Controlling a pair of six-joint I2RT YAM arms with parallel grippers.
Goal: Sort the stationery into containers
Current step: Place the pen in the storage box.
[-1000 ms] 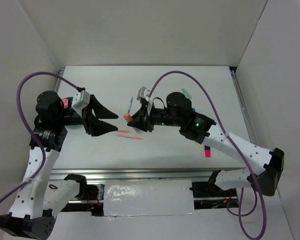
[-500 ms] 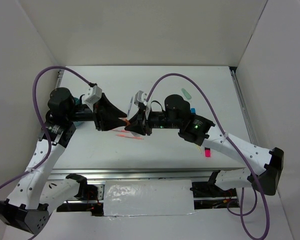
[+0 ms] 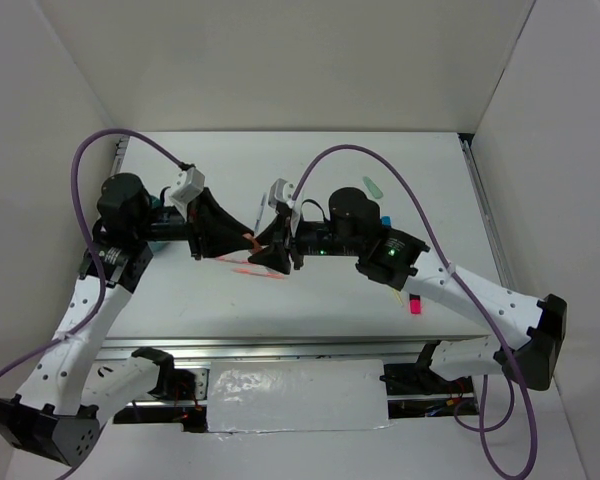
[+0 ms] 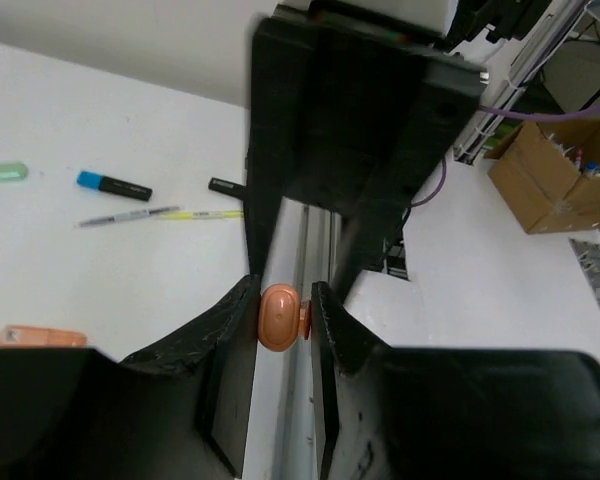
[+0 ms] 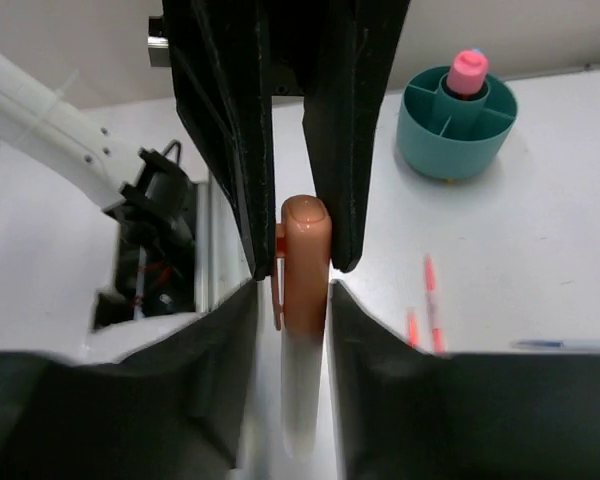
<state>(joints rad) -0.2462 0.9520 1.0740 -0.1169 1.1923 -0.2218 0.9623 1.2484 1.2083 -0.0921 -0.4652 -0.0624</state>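
Over the middle of the desk (image 3: pixel 420 160), the left end effector (image 4: pixel 283 287) clamps one orange marker while the right end effector (image 5: pixel 291 285) opens to let go of the opposite end. The teal tub (image 5: pixel 450 150) stands near the left edge.

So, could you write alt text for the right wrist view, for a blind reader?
An orange marker sits between the fingers of the right claw at the bottom and those of the left claw at the top. Behind, a divided teal tub holds a pink-capped tube, and two orange pens lie on the white table.
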